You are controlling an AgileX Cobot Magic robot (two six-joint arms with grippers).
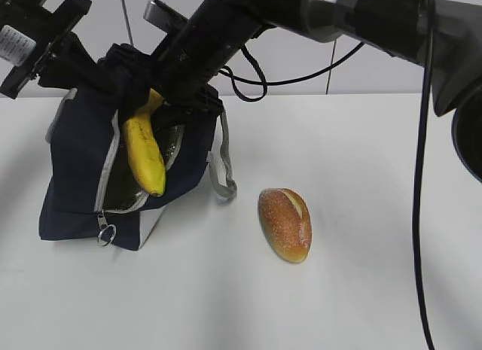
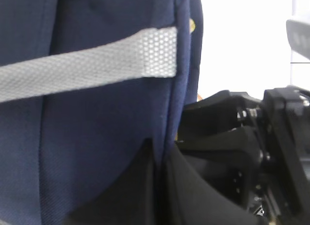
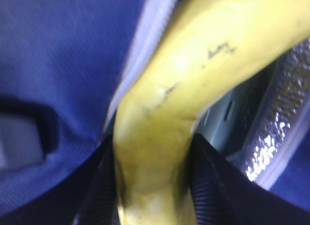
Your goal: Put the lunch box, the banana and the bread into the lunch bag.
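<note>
Banana (image 1: 145, 150), soft and easy to bruise, sits clamped at its stem end in the right gripper (image 1: 154, 101), hanging below it into the lunch bag (image 1: 75, 162).

table (image 1: 361, 305) — white, plain | wall (image 1: 301, 71) — pale, panelled, behind the table | cable (image 1: 419, 214) — black, hung at right

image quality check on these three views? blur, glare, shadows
Exterior view: sharp, even light, soft shadows under the bread and lunch bag; arms soft at the top edge. Left wrist view: bag fabric and grey handle crisp, background blown out white. Right wrist view: too close, banana and fabric soft, glare spots on the silver lining.
</note>
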